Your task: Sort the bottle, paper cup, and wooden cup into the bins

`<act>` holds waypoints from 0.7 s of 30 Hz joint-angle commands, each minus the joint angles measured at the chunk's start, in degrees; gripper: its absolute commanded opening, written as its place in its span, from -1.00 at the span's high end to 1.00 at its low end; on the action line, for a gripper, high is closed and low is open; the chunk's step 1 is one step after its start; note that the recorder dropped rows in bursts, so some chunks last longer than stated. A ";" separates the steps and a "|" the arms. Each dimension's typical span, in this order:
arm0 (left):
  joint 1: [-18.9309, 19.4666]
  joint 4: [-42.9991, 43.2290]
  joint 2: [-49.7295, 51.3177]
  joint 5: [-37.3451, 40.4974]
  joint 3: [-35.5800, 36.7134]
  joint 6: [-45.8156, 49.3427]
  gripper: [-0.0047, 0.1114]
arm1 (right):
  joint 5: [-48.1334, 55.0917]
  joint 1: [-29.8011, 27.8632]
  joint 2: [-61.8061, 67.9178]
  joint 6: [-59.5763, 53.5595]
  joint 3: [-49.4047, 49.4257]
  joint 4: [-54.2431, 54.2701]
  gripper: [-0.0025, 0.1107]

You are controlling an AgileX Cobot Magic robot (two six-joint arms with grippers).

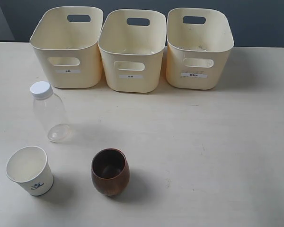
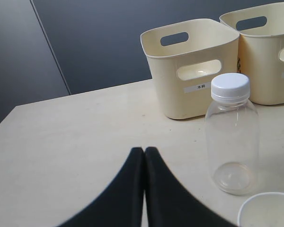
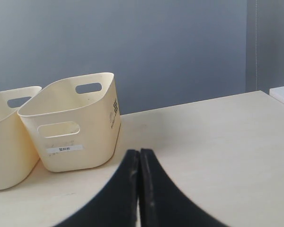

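Note:
The clear bottle [image 1: 50, 112] with its white cap stands upright on the left of the table; it also shows in the left wrist view as the bottle [image 2: 232, 137]. In front of it sits the white paper cup [image 1: 30, 171], whose rim [image 2: 267, 210] peeks into the left wrist view. The dark wooden cup [image 1: 110, 172] stands upright to its right. Three cream bins, left [image 1: 68, 46], middle [image 1: 131, 49] and right [image 1: 198, 47], line the back. My left gripper [image 2: 144, 150] is shut and empty. My right gripper [image 3: 139, 152] is shut and empty, away from the right bin [image 3: 73, 125]. Neither gripper shows in the exterior view.
The pale table [image 1: 217, 151] stretches bare to the right of the wooden cup. A dark wall runs behind the bins. In the right wrist view the table's far edge [image 3: 255, 93] lies beyond the right bin.

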 commanded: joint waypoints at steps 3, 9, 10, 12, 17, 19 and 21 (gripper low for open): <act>-0.18 0.40 -0.28 -0.38 0.07 -0.11 0.92 | -0.41 -0.38 -0.33 -0.16 0.12 -0.14 0.97; -0.18 0.40 -0.28 -0.38 0.07 -0.11 0.92 | -0.91 -0.38 -0.33 -0.16 0.12 -0.14 0.97; -0.18 0.40 -0.28 -0.38 0.07 -0.11 0.92 | -1.76 -0.38 -0.33 -0.16 0.12 -0.14 0.97; -0.18 0.40 -0.28 -0.38 0.07 -0.11 0.92 | -4.82 -0.38 -0.33 -0.16 0.12 -0.57 0.97; -0.18 0.40 -0.28 -0.38 0.07 -0.11 0.92 | -15.14 -0.38 -0.33 1.94 0.12 2.67 0.97; -0.18 0.40 -0.28 -0.38 0.07 -0.11 0.92 | -16.54 -0.38 -0.33 4.72 0.12 6.92 0.97; -0.18 0.40 -0.28 -0.26 0.07 -0.11 0.92 | -16.71 -0.38 -0.33 7.99 0.12 11.88 0.97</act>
